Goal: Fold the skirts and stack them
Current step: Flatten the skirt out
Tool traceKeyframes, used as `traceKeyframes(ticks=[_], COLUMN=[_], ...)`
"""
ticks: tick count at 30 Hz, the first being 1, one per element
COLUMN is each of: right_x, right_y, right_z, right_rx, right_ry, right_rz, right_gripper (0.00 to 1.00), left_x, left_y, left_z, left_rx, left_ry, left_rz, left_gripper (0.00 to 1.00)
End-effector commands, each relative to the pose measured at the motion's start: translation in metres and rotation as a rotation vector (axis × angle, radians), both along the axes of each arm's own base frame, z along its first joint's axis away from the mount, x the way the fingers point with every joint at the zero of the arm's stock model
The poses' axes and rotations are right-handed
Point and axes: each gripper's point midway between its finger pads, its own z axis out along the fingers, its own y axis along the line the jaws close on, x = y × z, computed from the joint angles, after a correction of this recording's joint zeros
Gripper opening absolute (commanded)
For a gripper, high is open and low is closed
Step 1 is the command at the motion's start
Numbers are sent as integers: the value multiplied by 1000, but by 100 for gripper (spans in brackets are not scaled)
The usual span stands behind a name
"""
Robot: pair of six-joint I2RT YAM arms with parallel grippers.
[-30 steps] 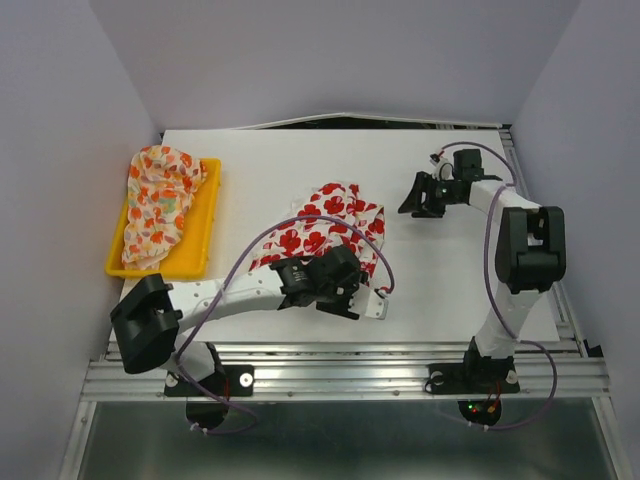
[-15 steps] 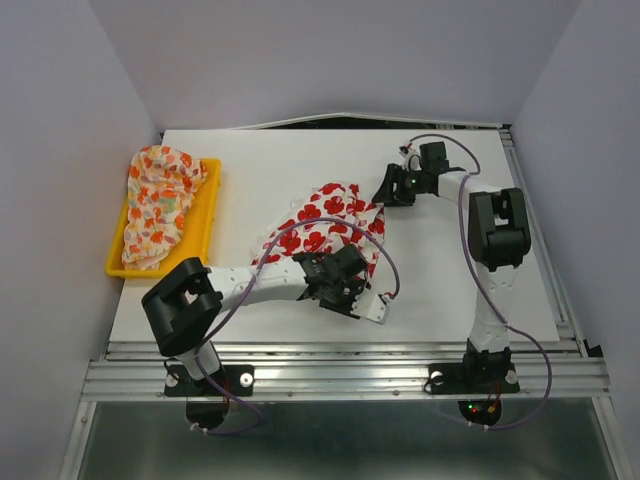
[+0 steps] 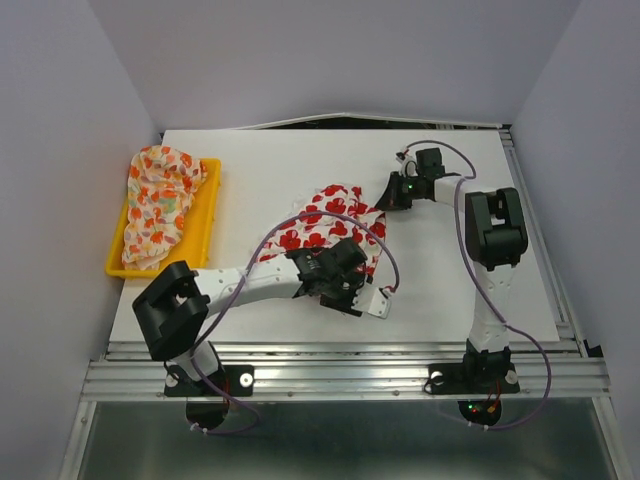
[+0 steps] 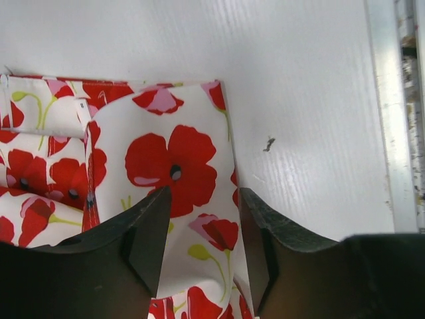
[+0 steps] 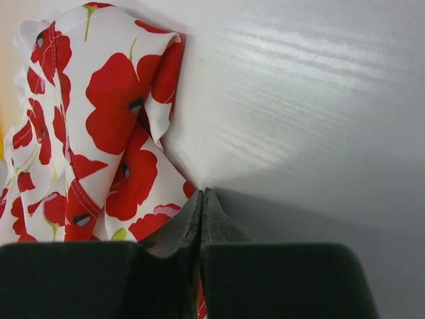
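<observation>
1. White skirt (image 3: 325,232), large red flowers. It lies rumpled on the table (image 3: 450,280) at the centre of the overhead view, between my two arms. Several layers are folded over each other.

2. My left gripper (image 4: 202,246), at the bottom centre of its wrist view. The jaws are parted, with one finger (image 4: 149,239) on each side of a flat flap near a corner of the white skirt. The cloth runs loose between them and nothing is pinched. In the overhead view it sits at the skirt's lower right edge.

3. My right gripper (image 5: 201,199), at the bottom centre of its wrist view. It is clenched, tips pressed together on the hem of the white skirt, and a red sliver of cloth shows in the seam between the fingers. In the overhead view it sits at the skirt's upper right edge.

4. Cream skirt (image 3: 160,200), small orange, red and green print. It is bunched inside the yellow tray (image 3: 207,215) at the left of the overhead view, well apart from both grippers.
</observation>
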Motion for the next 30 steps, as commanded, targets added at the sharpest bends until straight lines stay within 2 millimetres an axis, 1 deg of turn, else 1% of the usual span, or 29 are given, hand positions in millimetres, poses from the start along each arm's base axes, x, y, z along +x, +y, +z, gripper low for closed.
traceKeyframes(ticks=[1, 2, 3, 4, 5, 7, 9, 10, 12, 13, 16, 18, 21, 22, 24, 25, 27, 28, 30], right_x=[-15, -17, -18, -21, -26, -31, -39, -38, -42, -47, -55, -57, -59, -59, -61, -61, -62, -63, -64], right_y=[2, 3, 4, 5, 5, 6, 2, -3, -5, -7, -8, -9, -9, -10, -10, -11, -13, -13, -16], right_z=[14, 14, 15, 19, 16, 18, 11, 7, 8, 6, 3, 3, 5, 6, 9, 13, 17, 18, 24], right_rx=[9, 17, 24, 35, 45, 55, 27, -8, -27, -36, -42, -48, -51, -53, -56, -58, -66, -71, -80], right_ry=[17, 29, 35, 44, 64, 74, 91, 81, 69, 92, 118, 118, 120, 118, 117, 109, 102, 98, 84], right_rz=[-9, -11, -12, -19, -18, -13, -11, -18, -6, 1, 16, 16, 18, 16, 14, 14, 8, 5, -3], right_gripper=[1, 1, 1, 1, 1, 1, 1, 1, 1, 1, 1, 1, 1, 1, 1, 1, 1, 1, 1], left_x=[-20, -23, -23, -24, -23, -21, -20, -20, -20, -21, -21, -22, -20, -26, -36, -40, -37, -38, -39], left_y=[-19, -16, -17, -16, -19, -21, -22, -22, -20, -18, -14, -10, 5, 13, 17, 23, 17, 18, 11], left_z=[15, 8, 3, -6, -11, -14, -16, -19, -24, -29, -37, -40, -49, -56, -62, -70, -72, -73, -70], left_rx=[-2, 38, 56, 82, 82, 75, 76, 82, 102, 118, 152, 170, 226, 253, 256, 268, 227, 215, 172], left_ry=[49, 66, 73, 79, 77, 75, 68, 72, 74, 78, 86, 89, 63, 89, 129, 136, 122, 122, 129], left_rz=[-49, -51, -54, -53, -55, -48, -51, -53, -59, -60, -67, -68, -58, -66, -83, -83, -77, -74, -65], left_gripper=[53, 52, 52, 50, 50, 51, 51, 52, 52, 53, 54, 54, 54, 54, 54, 54, 50, 40, 27])
